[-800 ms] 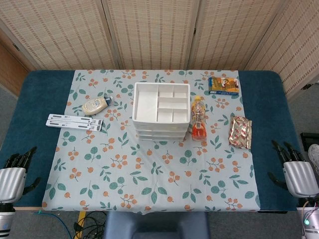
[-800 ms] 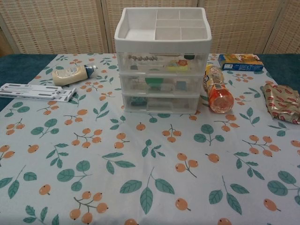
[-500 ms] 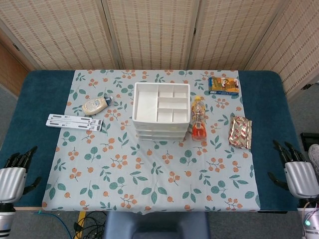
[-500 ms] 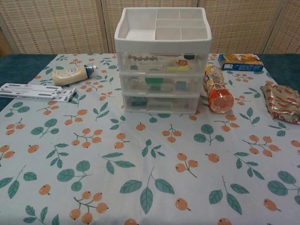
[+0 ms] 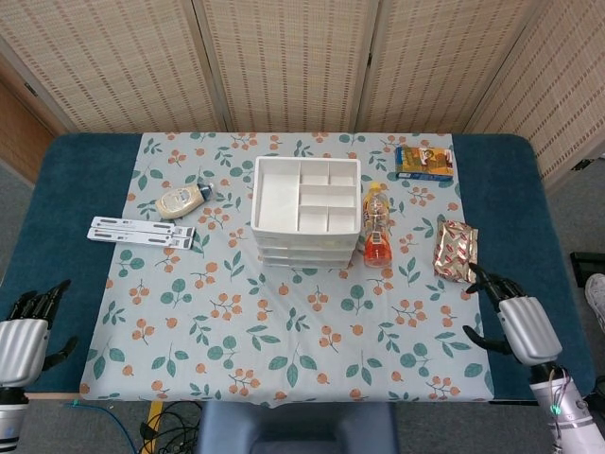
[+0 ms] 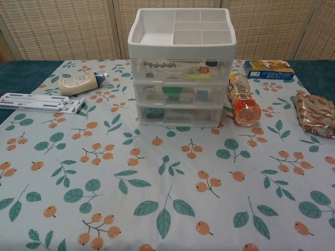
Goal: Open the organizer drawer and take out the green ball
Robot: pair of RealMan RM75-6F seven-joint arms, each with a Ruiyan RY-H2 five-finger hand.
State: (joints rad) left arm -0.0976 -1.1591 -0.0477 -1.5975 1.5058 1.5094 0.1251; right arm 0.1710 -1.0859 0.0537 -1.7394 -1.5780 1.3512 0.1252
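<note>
A white organizer (image 5: 304, 210) (image 6: 180, 68) with three clear drawers stands mid-table, all drawers closed. Through the middle drawer's front a green object (image 6: 170, 91) shows; I cannot tell if it is the ball. My left hand (image 5: 25, 331) hangs open over the table's near left corner. My right hand (image 5: 518, 322) hovers open over the near right part of the table, fingers spread, close to the foil packet. Neither hand appears in the chest view.
A bottle (image 5: 377, 225) lies right beside the organizer. A foil snack packet (image 5: 456, 251) and a small box (image 5: 424, 161) lie further right. On the left are a squeeze bottle (image 5: 182, 200) and a flat white folded stand (image 5: 142, 232).
My right hand has moved inward from the right table edge to over the cloth's edge. The left hand has stayed put.
</note>
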